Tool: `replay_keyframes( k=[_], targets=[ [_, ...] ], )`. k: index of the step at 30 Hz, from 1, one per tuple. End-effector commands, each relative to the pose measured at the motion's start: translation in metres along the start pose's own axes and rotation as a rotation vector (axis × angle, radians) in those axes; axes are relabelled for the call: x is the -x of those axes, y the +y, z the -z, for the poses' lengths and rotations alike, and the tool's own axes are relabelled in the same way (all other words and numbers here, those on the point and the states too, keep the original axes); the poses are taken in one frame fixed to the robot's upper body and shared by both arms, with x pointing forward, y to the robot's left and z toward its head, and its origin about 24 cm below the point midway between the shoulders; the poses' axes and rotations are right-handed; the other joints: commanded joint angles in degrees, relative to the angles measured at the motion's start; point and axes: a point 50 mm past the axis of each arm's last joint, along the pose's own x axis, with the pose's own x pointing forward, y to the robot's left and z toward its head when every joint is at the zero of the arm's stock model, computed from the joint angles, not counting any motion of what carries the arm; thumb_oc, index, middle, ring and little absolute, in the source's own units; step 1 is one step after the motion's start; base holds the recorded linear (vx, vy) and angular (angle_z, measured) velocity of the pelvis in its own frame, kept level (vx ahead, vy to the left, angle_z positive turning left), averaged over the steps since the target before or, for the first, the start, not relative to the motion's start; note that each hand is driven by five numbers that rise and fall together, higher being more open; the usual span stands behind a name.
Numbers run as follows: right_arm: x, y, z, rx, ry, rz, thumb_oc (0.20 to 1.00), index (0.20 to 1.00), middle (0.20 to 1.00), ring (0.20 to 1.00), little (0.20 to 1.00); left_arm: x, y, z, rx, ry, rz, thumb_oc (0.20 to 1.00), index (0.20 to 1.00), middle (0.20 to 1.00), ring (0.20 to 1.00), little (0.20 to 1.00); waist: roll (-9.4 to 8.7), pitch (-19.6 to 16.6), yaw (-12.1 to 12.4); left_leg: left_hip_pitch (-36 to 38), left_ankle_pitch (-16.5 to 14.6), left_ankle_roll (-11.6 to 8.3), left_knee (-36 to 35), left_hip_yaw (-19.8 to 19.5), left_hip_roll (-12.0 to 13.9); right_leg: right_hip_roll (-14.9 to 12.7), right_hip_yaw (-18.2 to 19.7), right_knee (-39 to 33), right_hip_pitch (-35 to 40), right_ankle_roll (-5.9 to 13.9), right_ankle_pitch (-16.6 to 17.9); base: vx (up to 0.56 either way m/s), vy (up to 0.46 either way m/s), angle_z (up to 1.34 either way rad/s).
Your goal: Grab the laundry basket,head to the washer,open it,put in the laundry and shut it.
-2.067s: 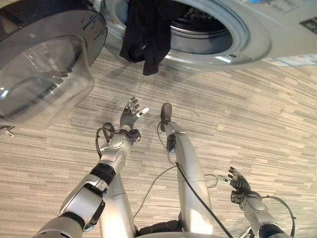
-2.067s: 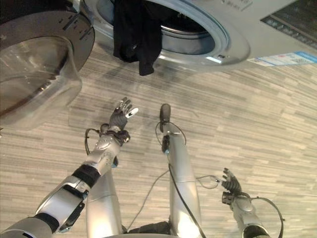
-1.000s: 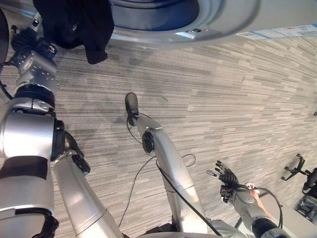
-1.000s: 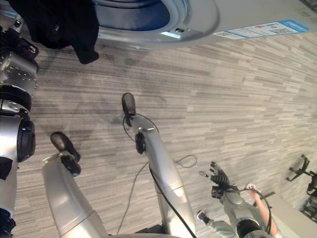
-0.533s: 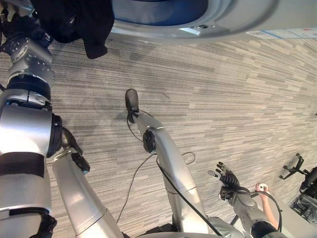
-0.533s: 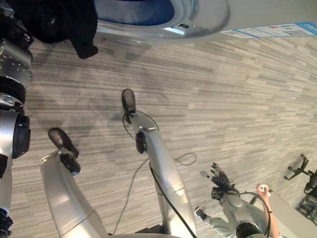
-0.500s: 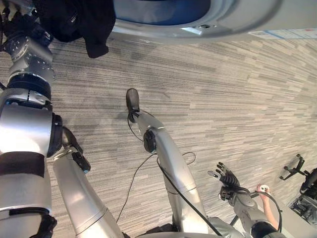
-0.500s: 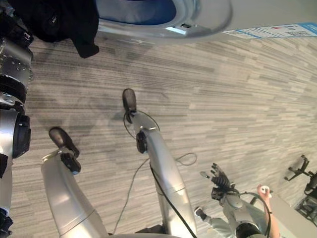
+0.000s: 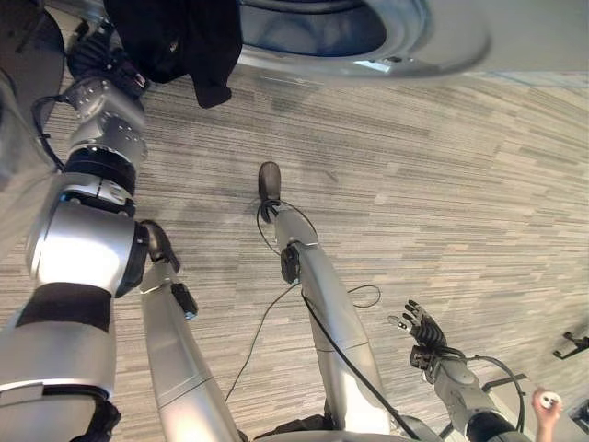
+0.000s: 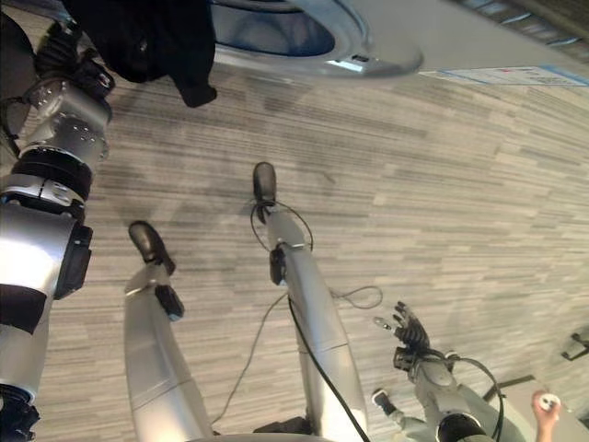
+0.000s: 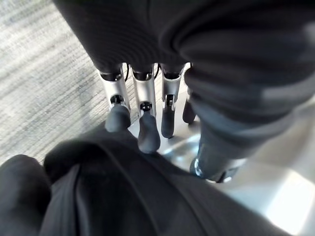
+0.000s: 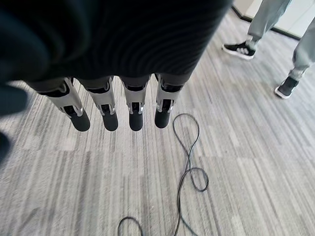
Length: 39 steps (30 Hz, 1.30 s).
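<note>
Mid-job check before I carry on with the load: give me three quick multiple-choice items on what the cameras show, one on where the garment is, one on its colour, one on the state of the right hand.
1. Where is the garment?
A. Flat on the floor
B. Hanging over the rim of the washer's opening
C. In the right hand

2. What colour is the garment?
A. White
B. Red
C. Black

3. What state is the right hand in?
A. Open and empty above the floor
B. Shut on the garment
C. Shut on a basket handle

Answers:
1 B: the garment droops from the washer rim, with the left hand holding it.
2 C: the cloth is black in both eye views.
3 A: the right hand has straight fingers over bare floor, holding nothing.
</note>
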Motion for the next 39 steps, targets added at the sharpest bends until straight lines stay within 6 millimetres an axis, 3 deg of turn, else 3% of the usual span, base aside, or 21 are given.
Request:
replay_keyframes(
  k=[1, 4, 8, 10, 13, 14, 17, 18, 19, 20, 23, 30, 32, 33, 37, 39],
  targets=[
    [0.014, -0.035, 0.007, 0.031, 0.029, 0.099, 1.0, 1.0, 1.0, 1.0, 1.0, 0.022, -0.063, -0.065, 0.137, -0.288, 0.322, 0.2, 0.2, 0.2, 0.2, 0.2, 4.57, 1.0, -3.3, 5.8, -0.5, 3.01, 3.2, -4.8, 0.0, -0.8, -1.3, 0.5, 6.7, 7.88, -6.4, -0.03, 0.007, 0.15],
    [0.014, -0.036, 0.008, 0.032, 0.035, 0.098, 1.0, 1.0, 1.0, 1.0, 1.0, 0.024, -0.066, -0.041, 0.156, -0.225, 0.354, 0.2, 0.2, 0.2, 0.2, 0.2, 5.22, 1.1, -3.1, 12.2, 2.4, 3.12, -4.9, -4.2, -0.8, -1.4, -1.1, -2.3, 10.7, 8.33, -5.8, -0.04, 0.022, 0.17],
    [0.019, -0.04, 0.016, 0.032, 0.062, 0.112, 1.0, 1.0, 1.0, 1.0, 1.0, 0.03, -0.071, -0.024, 0.196, -0.184, 0.401, 0.2, 0.2, 0.2, 0.2, 0.2, 5.72, 1.2, -2.9, 17.7, 4.7, 3.02, -11.5, -3.9, -1.2, -1.7, -1.0, -4.8, 14.2, 8.61, -5.0, -0.03, 0.008, 0.13],
    [0.022, -0.04, 0.023, 0.046, 0.086, 0.108, 1.0, 1.0, 1.0, 1.0, 1.0, 0.033, -0.071, -0.004, 0.214, -0.136, 0.425, 0.2, 0.2, 0.2, 0.2, 0.2, 6.25, 1.4, -2.7, 21.1, 6.1, 2.75, -15.5, -3.7, -1.3, -2.0, -1.2, -6.4, 16.3, 8.78, -4.7, -0.04, 0.031, 0.1],
    [0.028, -0.044, 0.033, 0.071, 0.121, 0.119, 1.0, 1.0, 1.0, 1.0, 1.0, 0.046, -0.069, 0.038, 0.216, -0.049, 0.476, 0.2, 0.2, 0.2, 0.2, 0.2, 7.06, 1.8, -2.1, 26.2, 8.3, 2.31, -20.8, -3.6, -1.8, -2.5, -1.5, -8.6, 19.6, 8.93, -3.9, -0.05, 0.054, 0.08],
    [0.028, -0.045, 0.033, 0.087, 0.128, 0.124, 1.0, 1.0, 1.0, 1.0, 1.0, 0.052, -0.064, 0.062, 0.198, 0.008, 0.483, 0.2, 0.2, 0.2, 0.2, 0.2, 7.3, 2.3, -1.8, 28.4, 9.0, 2.36, -22.7, -3.8, -1.6, -2.9, -1.5, -9.7, 21.2, 9.03, -3.3, -0.05, 0.058, 0.1],
    [0.027, -0.046, 0.032, 0.091, 0.125, 0.132, 1.0, 1.0, 1.0, 1.0, 1.0, 0.058, -0.066, 0.075, 0.202, 0.042, 0.496, 0.2, 0.2, 0.2, 0.2, 0.2, 7.25, 2.5, -1.7, 29.9, 9.3, 2.44, -23.7, -3.7, -1.7, -3.0, -1.6, -10.9, 22.5, 9.35, -2.4, -0.05, 0.047, 0.06],
    [0.019, -0.049, 0.016, 0.111, 0.072, 0.149, 1.0, 1.0, 1.0, 1.0, 1.0, 0.071, -0.067, 0.103, 0.238, 0.12, 0.49, 0.2, 0.2, 0.2, 0.2, 0.2, 7.46, 2.9, -0.8, 30.3, 9.5, 2.51, -23.8, -3.9, -2.0, -3.2, -1.9, -11.8, 23.6, 9.23, -2.0, -0.07, 0.02, 0.07],
    [0.018, -0.044, 0.012, 0.111, 0.065, 0.102, 1.0, 1.0, 1.0, 1.0, 1.0, 0.075, -0.061, 0.119, 0.207, 0.164, 0.467, 0.2, 0.2, 0.2, 0.2, 0.2, 7.26, 3.0, -0.8, 30.6, 9.4, 2.52, -23.8, -3.8, -2.2, -3.4, -1.9, -12.2, 24.2, 9.34, -1.8, -0.09, 0.05, 0.08],
    [0.019, -0.046, 0.013, 0.12, 0.082, 0.095, 1.0, 1.0, 1.0, 1.0, 1.0, 0.082, -0.079, 0.123, 0.237, 0.204, 0.5, 0.2, 0.2, 0.2, 0.2, 0.2, 6.46, 2.9, -1.1, 31.2, 9.0, 2.61, -23.3, -3.7, -2.5, -3.6, -1.6, -12.9, 24.9, 9.62, -0.9, -0.05, 0.045, 0.08],
    [0.024, -0.048, 0.02, 0.134, 0.104, 0.099, 1.0, 1.0, 1.0, 1.0, 1.0, 0.092, -0.088, 0.13, 0.265, 0.235, 0.543, 0.2, 0.2, 0.2, 0.2, 0.2, 5.96, 3.1, -1.4, 31.3, 8.3, 2.83, -22.3, -4.1, -3.0, -4.1, -1.5, -14.2, 26.4, 9.82, 0.1, -0.05, 0.063, 0.05],
    [0.02, -0.046, 0.022, 0.213, 0.141, 0.079, 1.0, 1.0, 1.0, 1.0, 1.0, 0.111, -0.089, 0.158, 0.247, 0.32, 0.567, 0.2, 0.2, 0.2, 0.2, 0.2, 4.51, 3.2, -0.9, 31.3, 7.3, 3.36, -20.3, -4.1, -5.0, -5.4, -1.1, -17.4, 30.1, 10.47, 2.9, -0.05, 0.065, 0.02],
    [0.02, -0.045, 0.024, 0.241, 0.154, 0.068, 1.0, 1.0, 1.0, 1.0, 1.0, 0.108, -0.094, 0.153, 0.26, 0.309, 0.563, 0.2, 0.2, 0.2, 0.2, 0.2, 4.08, 2.8, -0.8, 32.0, 7.8, 3.44, -21.4, -4.0, -5.0, -5.5, -1.4, -19.0, 31.1, 10.66, 3.7, -0.06, 0.059, 0.02],
    [0.02, -0.044, 0.024, 0.246, 0.156, 0.062, 1.0, 1.0, 1.0, 1.0, 1.0, 0.107, -0.096, 0.15, 0.271, 0.305, 0.559, 0.2, 0.2, 0.2, 0.2, 0.2, 3.45, 2.6, -0.9, 31.6, 9.8, 3.57, -22.3, -3.9, -5.6, -5.9, -1.7, -20.2, 31.1, 10.29, 5.7, -0.09, 0.037, -0.04],
    [0.02, -0.039, 0.03, 0.254, 0.174, 0.053, 1.0, 1.0, 1.0, 1.0, 1.0, 0.092, -0.103, 0.123, 0.332, 0.242, 0.497, 0.2, 0.2, 0.2, 0.2, 0.2, 3.2, 1.2, -0.4, 33.7, 12.9, 3.26, -28.5, -3.7, -4.9, -5.8, -2.4, -23.1, 32.6, 10.83, 6.8, 0.0, 0.009, -0.02],
    [0.02, -0.034, 0.033, 0.258, 0.18, 0.044, 1.0, 1.0, 1.0, 1.0, 1.0, 0.08, -0.104, 0.102, 0.336, 0.182, 0.458, 0.366, 0.366, 0.366, 0.366, 0.366, 3.1, 0.5, 0.0, 34.8, 14.9, 2.61, -32.3, -3.7, -4.3, -5.4, -2.8, -24.2, 32.7, 11.25, 7.4, 0.05, -0.001, -0.05]
  ],
)
